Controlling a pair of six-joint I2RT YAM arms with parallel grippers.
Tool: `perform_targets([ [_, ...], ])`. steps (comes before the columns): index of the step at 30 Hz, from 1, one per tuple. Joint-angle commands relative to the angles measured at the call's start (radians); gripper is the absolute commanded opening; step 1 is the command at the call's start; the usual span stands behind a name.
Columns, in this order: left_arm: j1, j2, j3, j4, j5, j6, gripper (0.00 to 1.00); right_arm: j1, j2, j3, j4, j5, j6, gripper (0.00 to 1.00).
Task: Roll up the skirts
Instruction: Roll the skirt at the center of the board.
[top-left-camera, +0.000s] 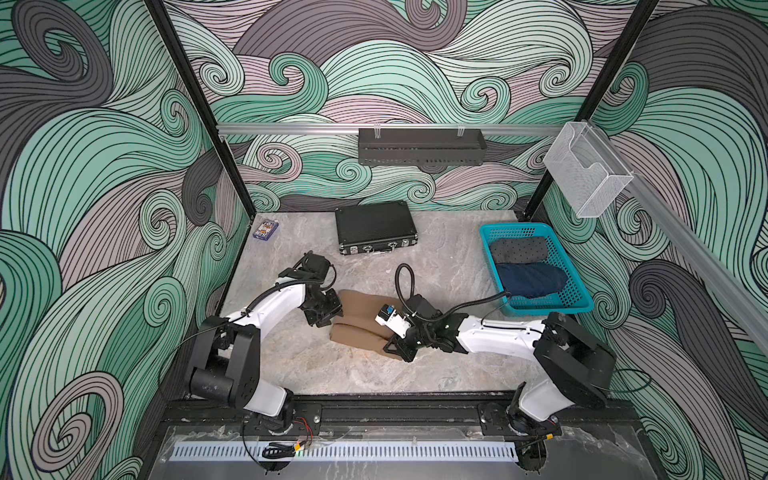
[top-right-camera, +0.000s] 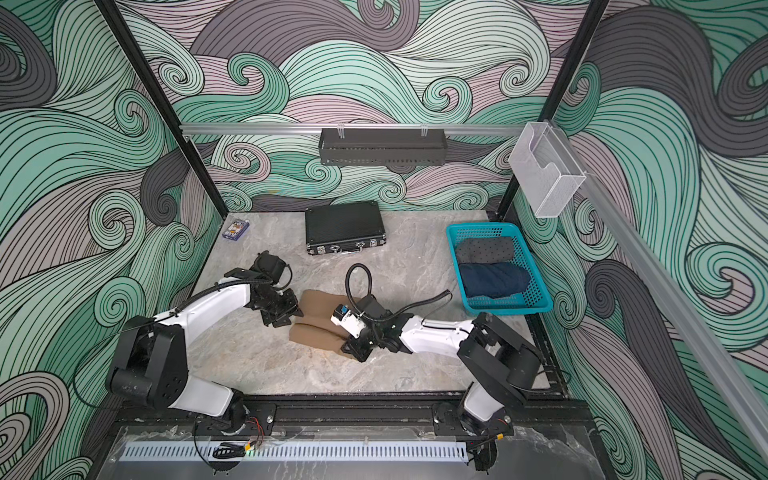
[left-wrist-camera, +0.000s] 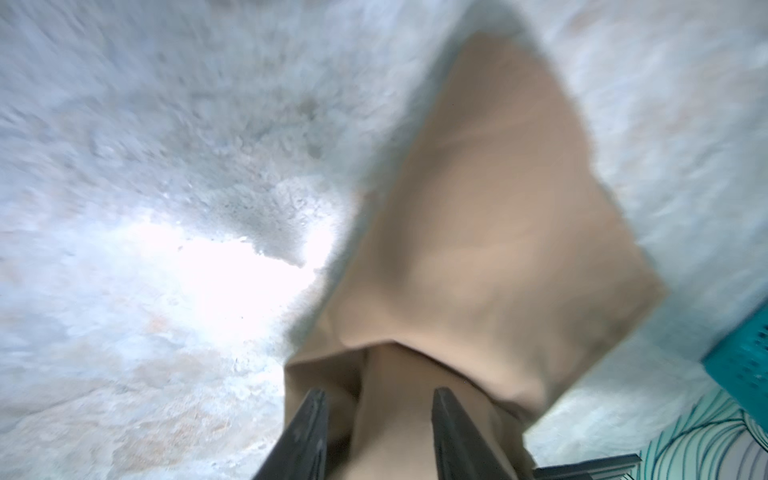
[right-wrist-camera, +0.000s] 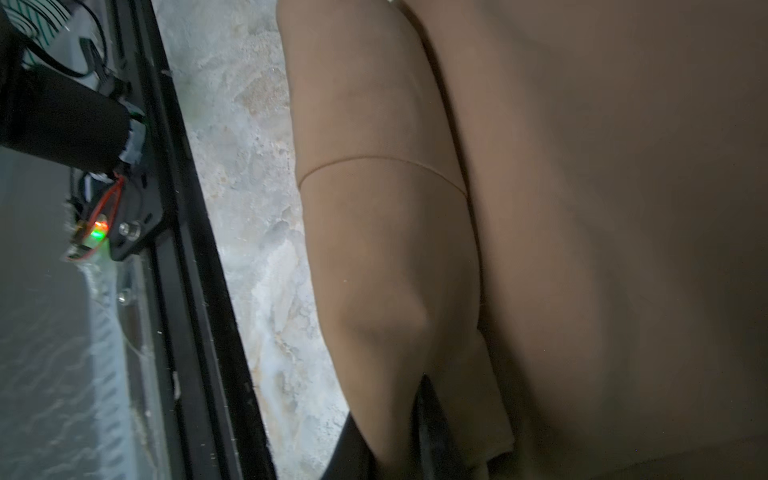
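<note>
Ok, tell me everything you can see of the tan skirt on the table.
The tan skirt is plain brown soft cloth, smooth, with one thin seam line showing in the right wrist view. It lies near the middle of the marble-look table, partly rolled: a thick roll on the near side, a flatter folded part behind. The left gripper straddles one end with jaws apart; the right gripper pinches the roll's other end.

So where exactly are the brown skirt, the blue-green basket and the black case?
tan skirt (top-left-camera: 359, 309): a top view, on the bare cloth of its far fold.
teal basket (top-left-camera: 548, 310): a top view, on its near rim.
black case (top-left-camera: 374, 224): a top view, on the middle of its lid.
</note>
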Motion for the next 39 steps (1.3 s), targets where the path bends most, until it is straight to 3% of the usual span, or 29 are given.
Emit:
perform_targets([
  [1, 0.009, -0.111, 0.031, -0.126, -0.029, 0.03, 0.45, -0.03, 0.066, 0.047, -0.059, -0.172, 0.129, 0.0],
  [7, -0.017, -0.254, -0.033, -0.103, 0.044, 0.048, 0.47, -0.091, 0.185, 0.085, 0.035, -0.35, 0.319, 0.0],
  [11, -0.087, -0.277, -0.09, -0.037, 0.089, 0.015, 0.52, -0.135, 0.224, 0.079, 0.185, -0.464, 0.496, 0.0],
  [16, -0.12, -0.207, -0.174, 0.128, 0.19, -0.076, 0.56, -0.151, 0.259, 0.082, 0.307, -0.546, 0.62, 0.0],
  [23, -0.118, -0.12, -0.161, 0.212, 0.135, -0.124, 0.71, -0.171, 0.304, 0.036, 0.512, -0.623, 0.788, 0.0],
  [28, -0.119, 0.026, -0.116, 0.219, 0.127, -0.131, 0.71, -0.179, 0.326, 0.03, 0.544, -0.644, 0.812, 0.0],
  [31, -0.126, 0.126, -0.03, 0.127, 0.051, -0.095, 0.61, -0.179, 0.338, 0.024, 0.563, -0.657, 0.825, 0.0],
  [32, -0.13, 0.163, -0.003, 0.107, 0.041, -0.083, 0.52, -0.178, 0.339, 0.022, 0.559, -0.657, 0.826, 0.0],
  [33, -0.133, 0.201, 0.027, 0.075, 0.029, -0.07, 0.4, -0.178, 0.338, 0.02, 0.558, -0.659, 0.825, 0.0],
  [35, -0.14, 0.285, 0.097, -0.008, -0.004, -0.053, 0.05, -0.179, 0.334, 0.017, 0.546, -0.649, 0.822, 0.0],
  [37, -0.147, 0.362, 0.161, -0.086, -0.037, -0.035, 0.0, -0.178, 0.327, 0.013, 0.537, -0.639, 0.816, 0.0],
  [39, -0.155, 0.413, 0.208, -0.13, -0.064, -0.012, 0.0, -0.183, 0.317, 0.013, 0.482, -0.602, 0.789, 0.1],
])
